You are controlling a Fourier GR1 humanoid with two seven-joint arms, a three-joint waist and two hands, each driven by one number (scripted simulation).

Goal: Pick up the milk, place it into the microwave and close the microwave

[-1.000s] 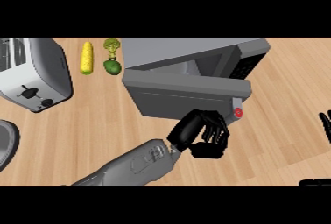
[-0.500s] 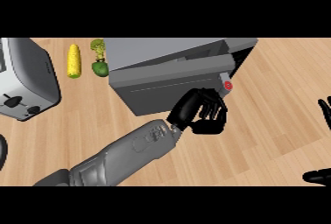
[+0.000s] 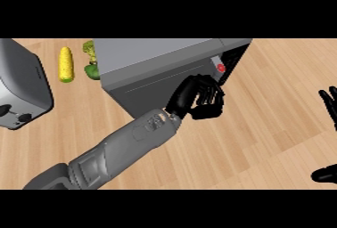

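The left hand (image 3: pixel 197 99) lay against the front of the microwave (image 3: pixel 158 60), its fingers curled inward and nothing visible within them; it pressed at the lower right part of the grey door (image 3: pixel 148 89), just below and left of the red end of the door handle. Its grey forearm (image 3: pixel 112 153) ran down and leftward from the wrist to the lower left edge of the view, crossing the wooden counter (image 3: pixel 263 133). The door looked nearly flush with the body of the microwave, with a dark strip showing at the right side beside the handle. The milk could not be seen anywhere on the counter. At the far right edge the right hand (image 3: pixel 329 100) showed with its fingers straight and pointing up, resting. Left of the microwave lay a yellow corn cob (image 3: pixel 66 65) and a green vegetable (image 3: pixel 92 69) just beside the microwave's left wall, and farther left stood a silver toaster (image 3: pixel 23 84).
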